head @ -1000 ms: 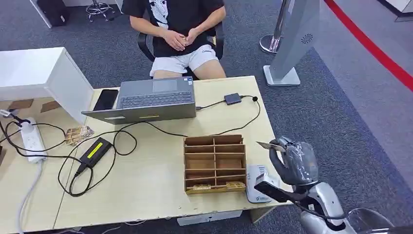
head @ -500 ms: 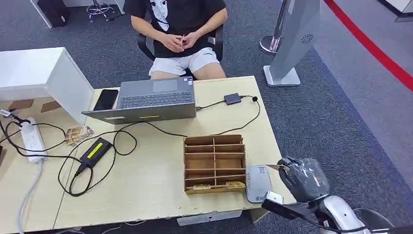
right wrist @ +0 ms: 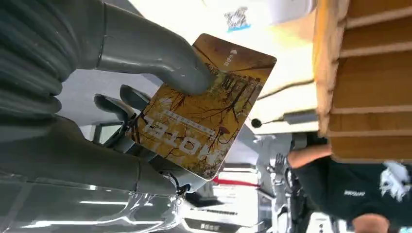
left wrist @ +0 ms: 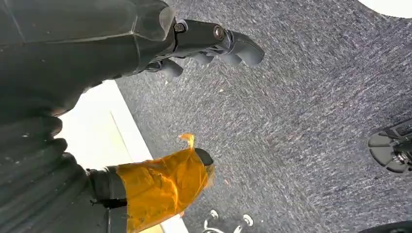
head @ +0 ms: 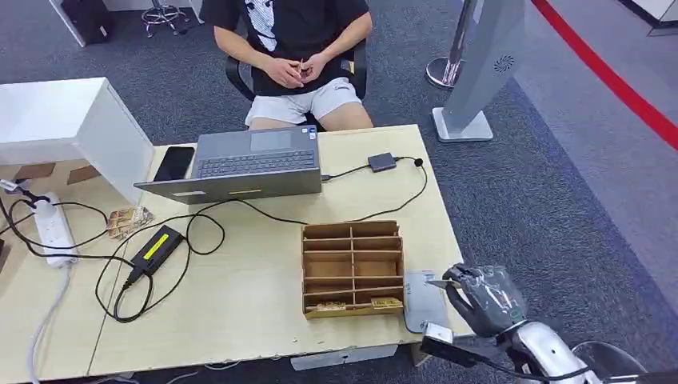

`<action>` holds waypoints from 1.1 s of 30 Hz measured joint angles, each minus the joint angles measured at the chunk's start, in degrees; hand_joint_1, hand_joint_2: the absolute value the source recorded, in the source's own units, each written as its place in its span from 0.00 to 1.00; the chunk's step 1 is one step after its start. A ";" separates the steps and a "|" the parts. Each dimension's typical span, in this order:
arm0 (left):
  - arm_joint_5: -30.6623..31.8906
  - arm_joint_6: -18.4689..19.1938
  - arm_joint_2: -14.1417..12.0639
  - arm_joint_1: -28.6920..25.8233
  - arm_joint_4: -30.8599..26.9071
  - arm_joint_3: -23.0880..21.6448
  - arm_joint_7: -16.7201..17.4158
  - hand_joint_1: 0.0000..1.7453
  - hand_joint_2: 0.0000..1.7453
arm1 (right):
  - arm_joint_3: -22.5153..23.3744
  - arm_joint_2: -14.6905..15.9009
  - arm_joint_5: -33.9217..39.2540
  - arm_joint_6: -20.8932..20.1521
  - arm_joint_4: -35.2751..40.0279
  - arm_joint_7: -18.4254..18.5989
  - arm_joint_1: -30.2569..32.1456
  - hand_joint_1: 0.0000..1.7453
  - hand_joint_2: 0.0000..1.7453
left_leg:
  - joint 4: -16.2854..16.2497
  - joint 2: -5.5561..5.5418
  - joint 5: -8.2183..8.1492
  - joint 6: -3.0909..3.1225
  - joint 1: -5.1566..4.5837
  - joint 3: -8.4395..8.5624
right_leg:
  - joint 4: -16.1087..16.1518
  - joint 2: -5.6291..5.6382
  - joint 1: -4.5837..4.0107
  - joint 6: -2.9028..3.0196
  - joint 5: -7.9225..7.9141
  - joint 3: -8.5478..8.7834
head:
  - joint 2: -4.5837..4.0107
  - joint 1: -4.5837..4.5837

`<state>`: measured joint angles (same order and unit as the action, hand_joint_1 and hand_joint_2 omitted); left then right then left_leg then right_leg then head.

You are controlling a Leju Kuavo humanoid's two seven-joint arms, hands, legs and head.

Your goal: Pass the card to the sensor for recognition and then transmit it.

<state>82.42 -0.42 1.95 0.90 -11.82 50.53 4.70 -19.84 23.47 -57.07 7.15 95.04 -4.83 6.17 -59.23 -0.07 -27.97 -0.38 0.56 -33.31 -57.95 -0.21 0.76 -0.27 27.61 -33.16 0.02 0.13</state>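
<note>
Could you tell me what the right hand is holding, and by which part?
The right hand pinches the card near one corner, thumb on its printed face.

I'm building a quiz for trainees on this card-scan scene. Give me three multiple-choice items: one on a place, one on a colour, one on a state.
1. Where is the sensor?
A. beside the wooden organizer
B. on the laptop
C. on the floor

2. The card is mainly
A. blue
B. golden yellow
C. white

3. The right hand is
A. open and empty
B. gripping the card
C. resting on the laptop

Answers: 1 A, the sensor lies at the organizer's side by the table edge. 2 B, the wrist view shows autumn gold. 3 B, the thumb presses the card.
</note>
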 joint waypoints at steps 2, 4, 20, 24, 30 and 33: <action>0.26 0.02 0.00 0.07 0.00 0.00 -0.02 0.00 1.00 | -1.59 -0.09 -0.68 -0.33 -1.38 0.02 -1.14 1.00 1.00 | 0.00 0.00 0.00 0.00 0.00 0.00 | 0.00 -0.01 0.00 0.00 0.00 0.01 | 0.00 0.00; 0.46 0.18 0.00 0.08 0.00 0.00 -0.09 0.00 1.00 | -3.23 -0.26 -2.31 -0.48 -2.84 0.50 -2.54 1.00 1.00 | 0.00 0.00 0.01 -0.01 0.00 0.01 | 0.00 0.00 0.00 0.01 -0.01 0.01 | 0.00 0.00; 1.57 0.50 0.00 0.25 0.00 0.00 -0.24 0.00 1.00 | -13.95 -1.33 -6.45 -0.39 -11.22 4.28 -11.41 1.00 1.00 | 0.00 0.02 0.01 -0.02 0.01 0.08 | -0.01 0.02 0.00 0.01 -0.01 0.05 | -0.02 0.00; 1.49 0.50 0.00 0.21 0.00 0.07 -0.13 0.00 1.00 | -14.43 -0.26 -6.34 -0.44 -9.86 5.40 -11.08 1.00 1.00 | -0.01 0.01 0.02 -0.01 -0.01 0.07 | -0.01 0.01 0.00 0.01 -0.01 0.05 | -0.02 0.00; 1.46 0.50 0.00 0.20 0.00 0.46 -0.13 0.00 1.00 | -13.40 1.62 -6.76 0.48 -5.75 6.62 -9.90 1.00 1.00 | -0.01 0.00 0.01 -0.02 -0.01 0.07 | -0.01 0.01 0.00 0.00 0.00 0.04 | 0.00 0.00; 1.60 0.46 0.00 0.19 0.00 0.57 -0.13 0.00 1.00 | -11.46 2.80 -5.72 1.99 -2.44 5.67 -9.04 1.00 1.00 | -0.01 0.00 0.01 -0.01 -0.01 0.05 | -0.01 0.01 0.00 0.00 0.00 0.03 | -0.02 0.00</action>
<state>84.02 0.04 1.95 1.10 -11.82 51.10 4.57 -31.30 26.27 -62.78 9.13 92.60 0.84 -2.87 -59.24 -0.07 -27.96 -0.39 0.55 -33.26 -57.95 -0.20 0.77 -0.26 27.60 -33.13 0.00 0.13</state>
